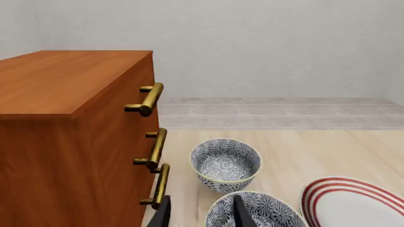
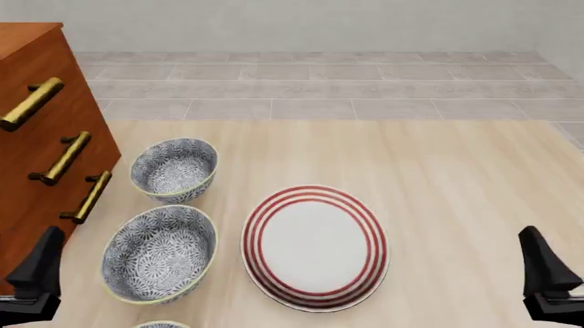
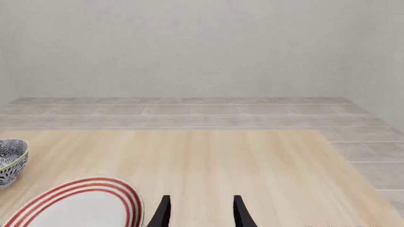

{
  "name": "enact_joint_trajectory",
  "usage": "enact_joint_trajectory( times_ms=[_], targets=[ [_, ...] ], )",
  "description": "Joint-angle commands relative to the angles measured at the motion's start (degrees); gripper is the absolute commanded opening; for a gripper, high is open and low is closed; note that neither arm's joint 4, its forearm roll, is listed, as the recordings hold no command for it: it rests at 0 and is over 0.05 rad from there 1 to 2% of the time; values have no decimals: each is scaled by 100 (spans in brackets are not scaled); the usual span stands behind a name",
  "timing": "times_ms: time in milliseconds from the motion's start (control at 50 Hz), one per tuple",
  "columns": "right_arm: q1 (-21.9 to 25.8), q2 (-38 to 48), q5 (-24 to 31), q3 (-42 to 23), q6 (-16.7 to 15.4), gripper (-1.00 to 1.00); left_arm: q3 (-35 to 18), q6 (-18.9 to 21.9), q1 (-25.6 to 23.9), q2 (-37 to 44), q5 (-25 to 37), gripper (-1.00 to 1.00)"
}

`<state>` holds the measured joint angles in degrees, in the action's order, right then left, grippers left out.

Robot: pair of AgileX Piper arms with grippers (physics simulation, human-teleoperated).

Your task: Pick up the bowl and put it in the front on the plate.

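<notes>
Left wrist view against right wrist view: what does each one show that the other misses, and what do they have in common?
Only the left wrist view shows the wooden cabinet with its brass handles, the far patterned bowl whole, and a nearer patterned bowl behind the left gripper, whose fingers stand apart.

Only the right wrist view shows the right gripper, fingers apart, over bare tabletop.

Both show part of the plate, the tiled floor beyond the table and the pale wall. The far bowl appears in the right wrist view only as a sliver at the frame edge.
</notes>
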<state>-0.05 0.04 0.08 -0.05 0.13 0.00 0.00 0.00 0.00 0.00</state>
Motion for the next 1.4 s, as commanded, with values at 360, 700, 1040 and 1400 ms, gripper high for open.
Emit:
enact_joint_trajectory(
  times_ms=[360,700,1040,1400],
  targets=[
    [155,1532,-531,-1025,331,100,0,0,0,0,0,100],
    [1074,3761,-645,-2718,219,100,0,0,0,0,0,100],
    [1836,5761,368,-4965,381,100,0,0,0,0,0,100],
    [2408,7558,1627,-7000,338,100,0,0,0,0,0,100]
  ],
)
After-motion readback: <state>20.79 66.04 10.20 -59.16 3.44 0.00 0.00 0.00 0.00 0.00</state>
